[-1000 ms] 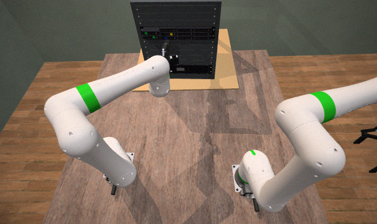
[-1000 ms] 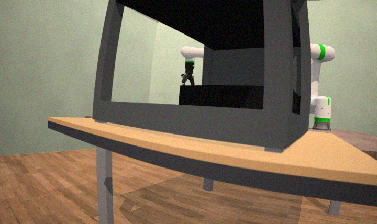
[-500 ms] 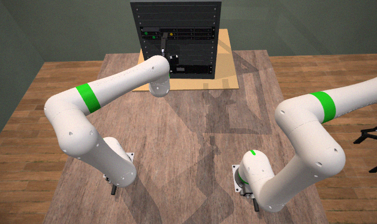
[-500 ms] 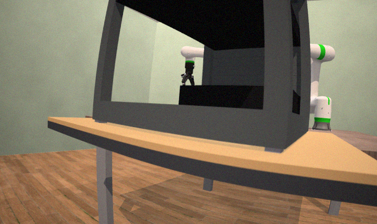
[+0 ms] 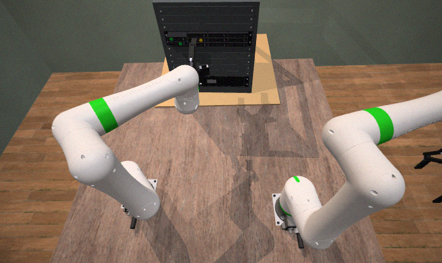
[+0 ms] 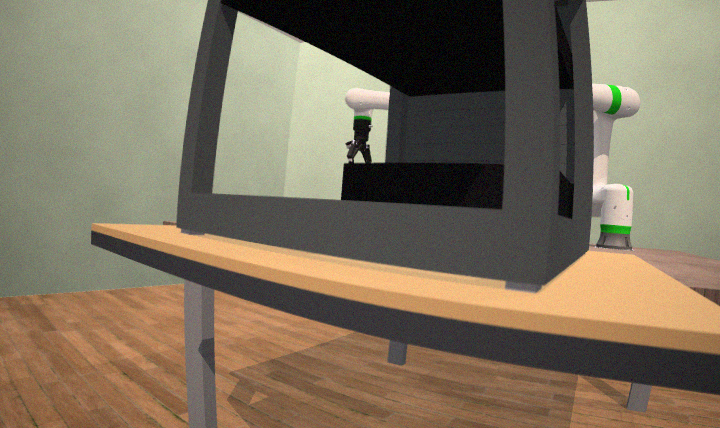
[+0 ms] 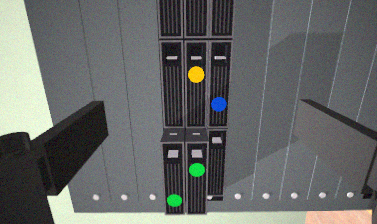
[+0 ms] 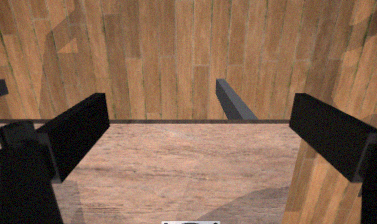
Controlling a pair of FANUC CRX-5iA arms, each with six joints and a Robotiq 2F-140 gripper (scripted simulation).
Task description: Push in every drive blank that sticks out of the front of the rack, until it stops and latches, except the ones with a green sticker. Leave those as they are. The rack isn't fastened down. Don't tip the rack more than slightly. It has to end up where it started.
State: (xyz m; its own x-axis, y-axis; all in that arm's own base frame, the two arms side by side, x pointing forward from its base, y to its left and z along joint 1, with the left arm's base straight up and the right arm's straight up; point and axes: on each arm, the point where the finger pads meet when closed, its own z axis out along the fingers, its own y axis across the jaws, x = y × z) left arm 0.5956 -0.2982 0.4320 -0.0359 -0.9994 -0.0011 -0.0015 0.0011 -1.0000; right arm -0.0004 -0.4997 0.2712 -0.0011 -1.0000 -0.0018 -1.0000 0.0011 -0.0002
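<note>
The left gripper (image 5: 199, 53) (image 7: 201, 117) is wide open with nothing between its fingers, facing the front of the rack (image 5: 212, 19) (image 6: 352, 228) (image 7: 139, 75). Ahead of it, in the left wrist view, are the drive blanks. One with a yellow sticker (image 7: 196, 75) and one with a blue sticker (image 7: 218, 104) sit side by side, seemingly level with their plain neighbor (image 7: 173, 95). Below them in that view, two blanks with green stickers (image 5: 170, 39) (image 7: 174, 200) (image 5: 180, 43) (image 7: 197, 170) stick out, their end faces showing; the plain blank (image 7: 217, 167) alongside sits deeper than that pair. The rack stands upright on a tan-topped bench (image 5: 265, 94) (image 6: 405, 297). Well apart from it, the right gripper (image 5: 428, 182) (image 6: 359, 161) (image 8: 200, 110) is also open and empty, pointing down near the edge of the wooden bench (image 5: 216, 137) (image 8: 199, 160).
</note>
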